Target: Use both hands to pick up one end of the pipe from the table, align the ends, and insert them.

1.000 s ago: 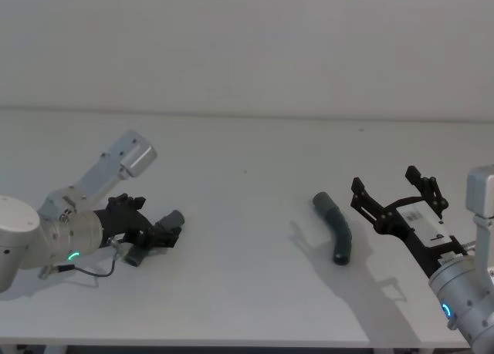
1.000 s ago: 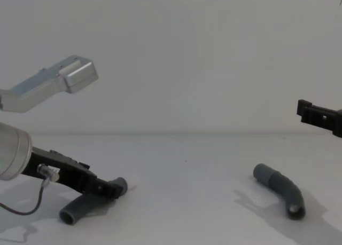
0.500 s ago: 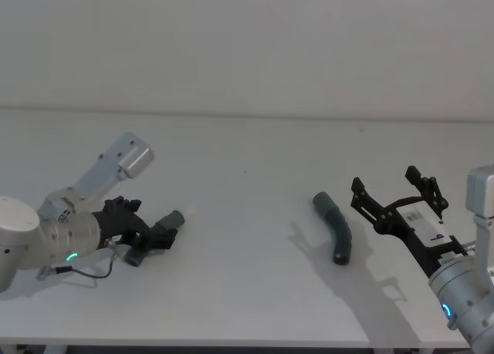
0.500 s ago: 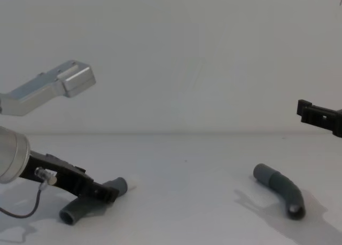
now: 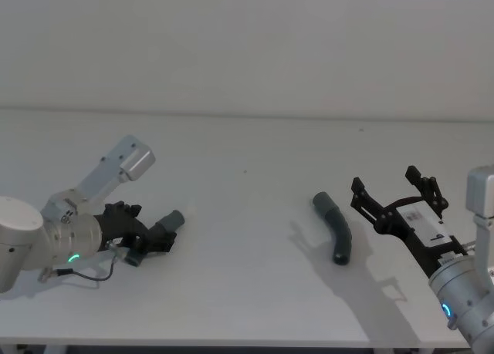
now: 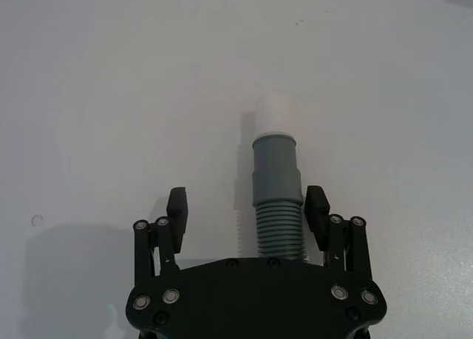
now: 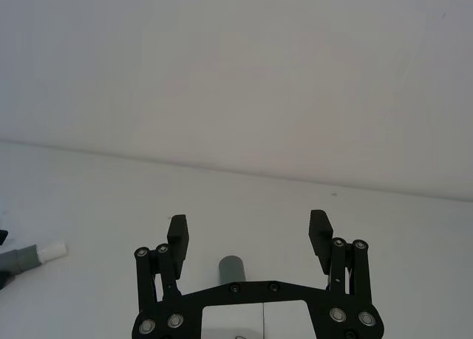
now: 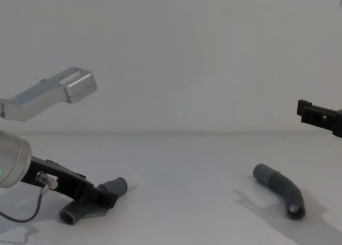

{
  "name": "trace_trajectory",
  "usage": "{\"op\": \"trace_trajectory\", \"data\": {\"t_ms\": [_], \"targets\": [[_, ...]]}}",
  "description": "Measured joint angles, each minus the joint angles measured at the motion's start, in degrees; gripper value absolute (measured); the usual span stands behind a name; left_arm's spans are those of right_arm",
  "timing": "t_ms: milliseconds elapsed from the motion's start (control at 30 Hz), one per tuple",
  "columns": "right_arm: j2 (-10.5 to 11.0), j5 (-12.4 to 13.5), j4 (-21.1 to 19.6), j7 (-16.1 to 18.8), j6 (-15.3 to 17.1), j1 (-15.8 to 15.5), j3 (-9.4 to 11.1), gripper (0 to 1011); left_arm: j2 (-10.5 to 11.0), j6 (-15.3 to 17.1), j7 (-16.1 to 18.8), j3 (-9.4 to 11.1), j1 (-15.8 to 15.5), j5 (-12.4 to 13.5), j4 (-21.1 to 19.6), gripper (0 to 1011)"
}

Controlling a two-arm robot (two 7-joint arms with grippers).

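Straddling the pipe: left gripper, fingers spread.

Both hose pieces are on the table, well apart. The left piece sits near-left, between the spread fingers of the left gripper, which reaches in from the left edge. Its free end points right and far. The right piece lies right of centre. Just right of it is the right gripper, above the table, fingers spread, not touching.
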Motion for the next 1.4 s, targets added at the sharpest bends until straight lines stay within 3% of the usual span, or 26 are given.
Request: {"op": "trace_trajectory", "data": {"t_ms": [200,333,533,1133,1400], "targets": [[0.0,0.0,0.0,0.0,0.0,0.0,0.0,1001,-0.2,0.2,-0.1,0.0,-0.1,0.1,0.2,877],[0.0,0.0,0.0,0.0,0.0,0.0,0.0,1001,-0.4,0.4,-0.1,-0.1,-0.2,0.2,0.4,711],[0.0,0.0,0.0,0.0,0.0,0.0,0.0,1001,-0.4,0.5,-0.1,-0.1,-0.2,0.2,0.5,634],[0.1,0.0,0.0,0.2,0.2,0.1,0.0,1001,-0.5,0.7,-0.1,-0.1,-0.2,0.4,0.7,513],[1.4,1.2,-0.9,2.2,4.3,1.3,0.4,1001,-0.5,0.8,0.0,-0.1,-0.2,0.4,0.7,460]]}}
